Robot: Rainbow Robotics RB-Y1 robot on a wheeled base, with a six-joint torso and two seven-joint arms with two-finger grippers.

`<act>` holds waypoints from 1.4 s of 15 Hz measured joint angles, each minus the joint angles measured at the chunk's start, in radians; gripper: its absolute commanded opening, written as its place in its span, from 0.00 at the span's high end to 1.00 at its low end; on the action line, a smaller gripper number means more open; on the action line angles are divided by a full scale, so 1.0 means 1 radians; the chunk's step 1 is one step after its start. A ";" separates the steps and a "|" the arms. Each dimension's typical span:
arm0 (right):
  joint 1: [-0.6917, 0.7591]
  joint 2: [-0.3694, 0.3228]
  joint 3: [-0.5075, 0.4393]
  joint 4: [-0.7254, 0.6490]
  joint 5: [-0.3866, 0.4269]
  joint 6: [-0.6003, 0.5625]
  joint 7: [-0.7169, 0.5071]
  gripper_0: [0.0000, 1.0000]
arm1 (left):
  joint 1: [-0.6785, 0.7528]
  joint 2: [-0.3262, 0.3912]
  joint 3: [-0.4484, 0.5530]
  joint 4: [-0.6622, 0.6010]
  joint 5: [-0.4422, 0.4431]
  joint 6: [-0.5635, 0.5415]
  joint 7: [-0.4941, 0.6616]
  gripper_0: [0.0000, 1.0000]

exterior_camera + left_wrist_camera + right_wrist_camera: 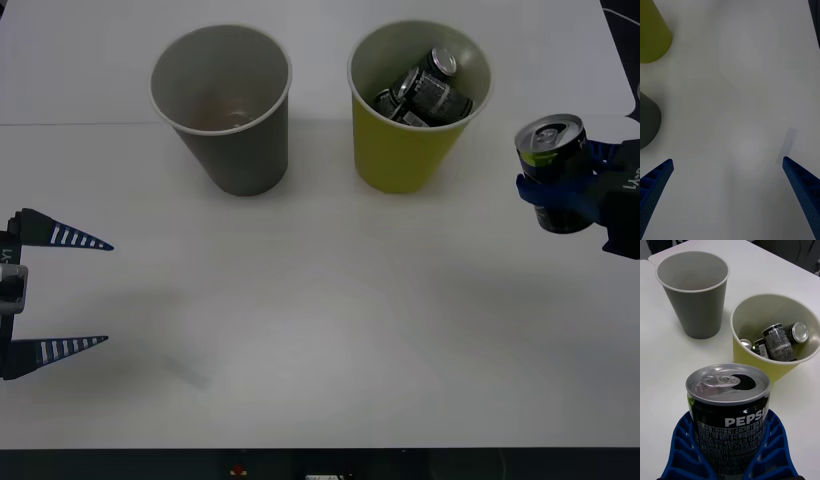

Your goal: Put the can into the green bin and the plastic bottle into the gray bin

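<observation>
My right gripper (560, 195) is shut on a black Pepsi can (553, 170) with a silver pull-tab top (727, 383), held upright at the table's right edge, to the right of the green bin (405, 145). That yellow-green bin (752, 317) holds several dark cans (777, 343). The gray bin (235, 150) stands to its left; something clear and shiny lies at its bottom. My left gripper (95, 293) is open at the table's left edge, nothing between its fingers (657, 180). The plastic bottle is not plainly in view.
The white table (320, 330) stretches in front of both bins. The green bin (651, 35) and gray bin (647, 122) sit at the edge of the left wrist view.
</observation>
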 measured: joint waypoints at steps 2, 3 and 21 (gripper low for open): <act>-0.121 0.001 0.092 0.086 0.073 0.000 -0.018 1.00 | 0.000 0.000 0.000 0.000 0.000 0.000 0.000 0.00; -0.186 0.001 0.125 0.145 0.094 0.000 -0.013 1.00 | 0.000 0.000 0.000 0.000 0.000 0.000 0.000 0.00; -0.824 0.138 0.406 0.951 0.524 0.000 0.003 1.00 | 0.000 0.000 0.000 0.000 0.000 0.000 0.000 0.00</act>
